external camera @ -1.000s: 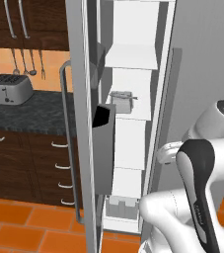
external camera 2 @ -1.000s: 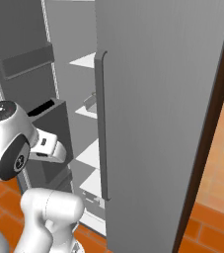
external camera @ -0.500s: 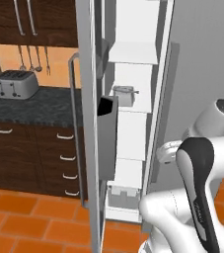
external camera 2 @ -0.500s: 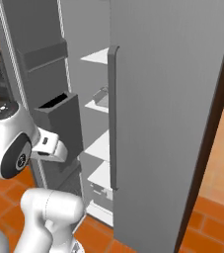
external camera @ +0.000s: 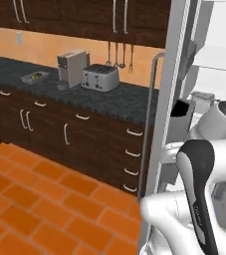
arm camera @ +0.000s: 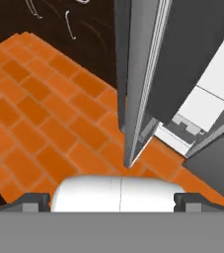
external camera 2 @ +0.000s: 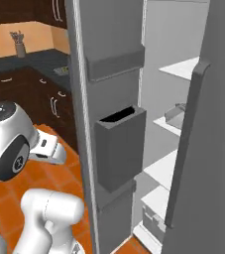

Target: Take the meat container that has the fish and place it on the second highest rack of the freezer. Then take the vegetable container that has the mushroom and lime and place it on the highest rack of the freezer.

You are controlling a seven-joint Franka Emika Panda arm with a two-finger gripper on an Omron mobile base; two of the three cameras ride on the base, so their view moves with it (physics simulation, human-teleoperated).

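Jaws spread wide and empty, pointing down at the freezer (arm camera: 138,74) door's bottom edge over open floor (arm camera: 39,108).

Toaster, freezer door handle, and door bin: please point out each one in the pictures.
toaster (external camera: 100,77), left base view, its front side.
freezer door handle (external camera: 150,118), left base view, middle of the bar.
door bin (external camera 2: 121,149), right base view, its front wall.

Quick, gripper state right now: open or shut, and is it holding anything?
Gripper: open, fingertips spread wide apart, holding nothing; it points down at the orange floor tiles beside the freezer door edge.
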